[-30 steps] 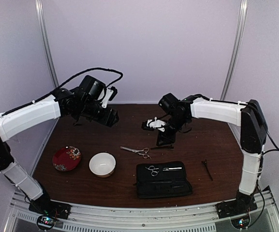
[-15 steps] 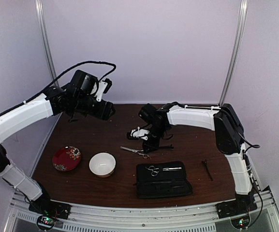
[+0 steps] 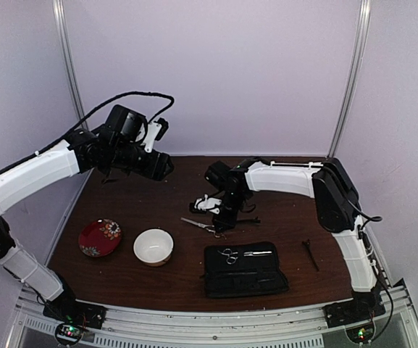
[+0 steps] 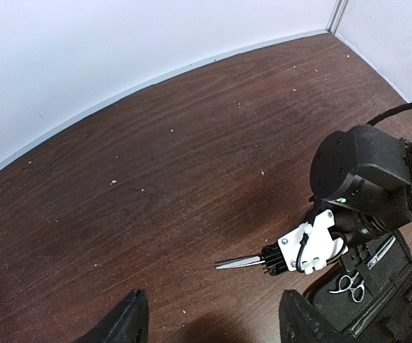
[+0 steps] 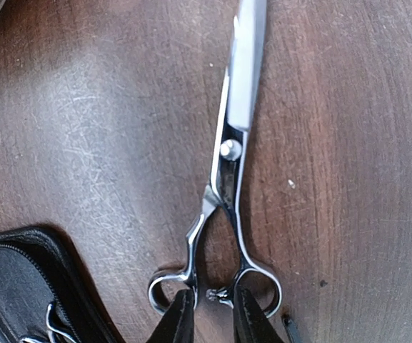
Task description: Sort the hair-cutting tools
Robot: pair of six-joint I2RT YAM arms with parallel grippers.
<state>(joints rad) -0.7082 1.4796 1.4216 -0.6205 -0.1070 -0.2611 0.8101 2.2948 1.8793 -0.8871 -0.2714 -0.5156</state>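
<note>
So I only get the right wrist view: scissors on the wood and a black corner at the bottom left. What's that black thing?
Observer: A black pouch near the front edge of the table, with a second pair of scissors lying on it.
Operator: Any other tools about?
Observer: A thin black stick lies alone to the right of the pouch.
Operator: And the other hand?
Observer: The left hand hangs open above the far left part of the table, holding nothing.
</note>
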